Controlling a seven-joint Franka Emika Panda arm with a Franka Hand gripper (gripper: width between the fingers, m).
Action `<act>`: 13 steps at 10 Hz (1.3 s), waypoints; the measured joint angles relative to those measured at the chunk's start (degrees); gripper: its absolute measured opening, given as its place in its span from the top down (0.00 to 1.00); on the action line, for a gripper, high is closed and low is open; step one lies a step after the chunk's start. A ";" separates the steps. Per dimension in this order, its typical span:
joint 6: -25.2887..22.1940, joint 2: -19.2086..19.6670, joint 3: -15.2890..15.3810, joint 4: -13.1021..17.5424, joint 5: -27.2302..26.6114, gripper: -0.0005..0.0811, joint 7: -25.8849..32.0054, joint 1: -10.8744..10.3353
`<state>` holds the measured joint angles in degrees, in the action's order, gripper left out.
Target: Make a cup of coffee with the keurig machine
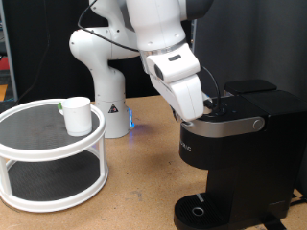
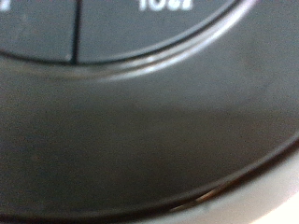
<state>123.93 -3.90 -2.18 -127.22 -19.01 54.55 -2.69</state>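
The white cup (image 1: 78, 115) with a green mark near its rim stands on the top shelf of a white two-tier stand, at the exterior view's left. The black keurig machine (image 1: 235, 158) stands at the right, with its silver-grey lid handle (image 1: 233, 125) down and its round drip tray (image 1: 199, 211) bare. My gripper (image 1: 191, 117) is pressed down onto the machine's top, next to the lid handle; its fingers are hidden by the hand. The wrist view is filled by the machine's round button panel (image 2: 140, 33) seen very close and blurred.
The white two-tier stand (image 1: 50, 153) takes up the exterior view's left part of the wooden table. The robot's base (image 1: 107, 105) stands behind, between the stand and the machine, with a small blue light beside it. The machine's black water tank is at its back.
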 joint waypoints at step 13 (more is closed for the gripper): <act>-2.17 -6.40 -3.40 0.71 -10.68 0.99 2.49 0.48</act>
<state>121.76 -10.30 -5.58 -126.51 -29.69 57.04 -2.21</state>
